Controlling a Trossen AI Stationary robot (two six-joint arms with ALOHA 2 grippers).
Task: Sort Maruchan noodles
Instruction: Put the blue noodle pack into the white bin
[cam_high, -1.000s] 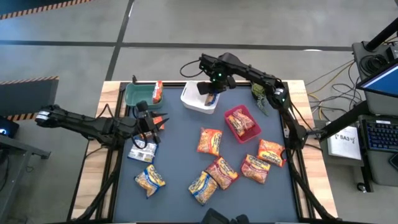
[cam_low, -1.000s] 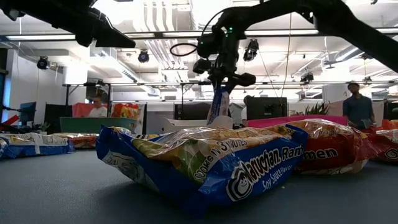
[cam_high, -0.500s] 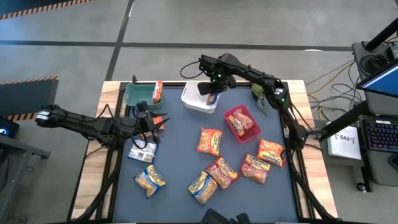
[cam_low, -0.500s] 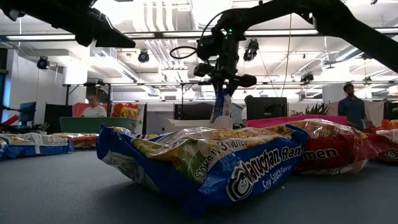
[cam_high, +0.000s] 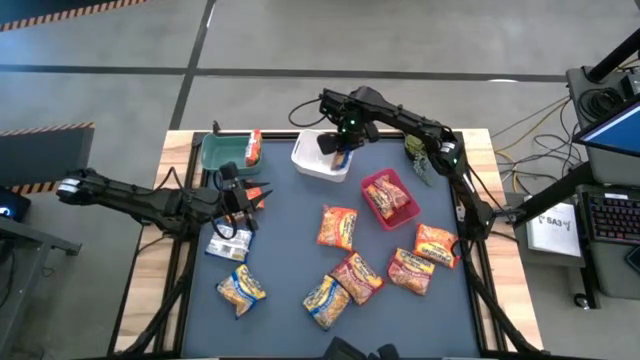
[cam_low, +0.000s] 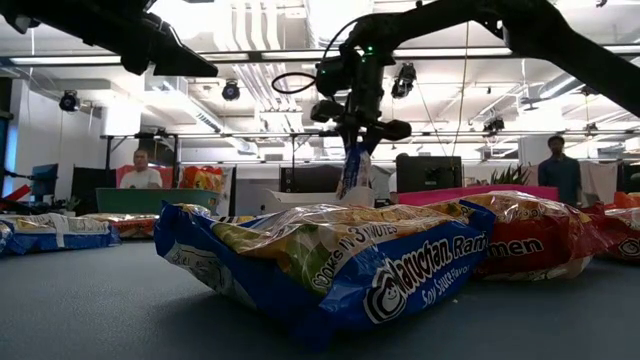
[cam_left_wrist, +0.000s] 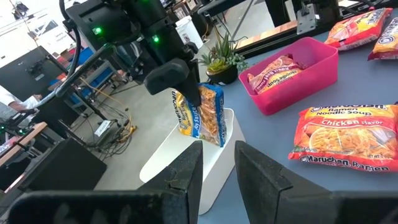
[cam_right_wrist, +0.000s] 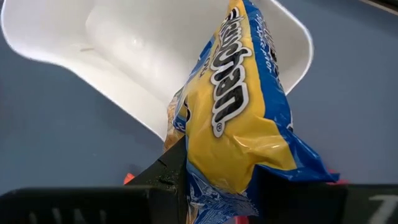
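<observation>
My right gripper (cam_high: 340, 150) is shut on a blue and yellow Maruchan packet (cam_left_wrist: 202, 112) over the white bin (cam_high: 312, 166) at the table's far side. The green bin (cam_high: 222, 152) has an orange packet (cam_high: 252, 147) standing at its right edge. The pink bin (cam_high: 388, 197) holds another packet. Several packets lie flat on the mat, among them an orange one (cam_high: 337, 227) and a blue one (cam_high: 228, 243). My left gripper (cam_high: 250, 198) is nearly shut above the mat's left part, just beyond the blue packet. My right gripper pinches the blue and yellow packet by its upper end (cam_left_wrist: 186, 94) between the two fingers (cam_right_wrist: 168, 171), from above, pointing down. The packet hangs upright below the fingers, its lower end (cam_low: 349, 192) down at the white bin's rim. Whether it touches the bin's floor I cannot tell.
A small potted plant (cam_high: 418, 152) stands at the far right by the pink bin. Packets crowd the mat's near middle and right. In the low view a blue packet (cam_low: 330, 260) lies close to the camera. People (cam_low: 140, 178) are in the room beyond.
</observation>
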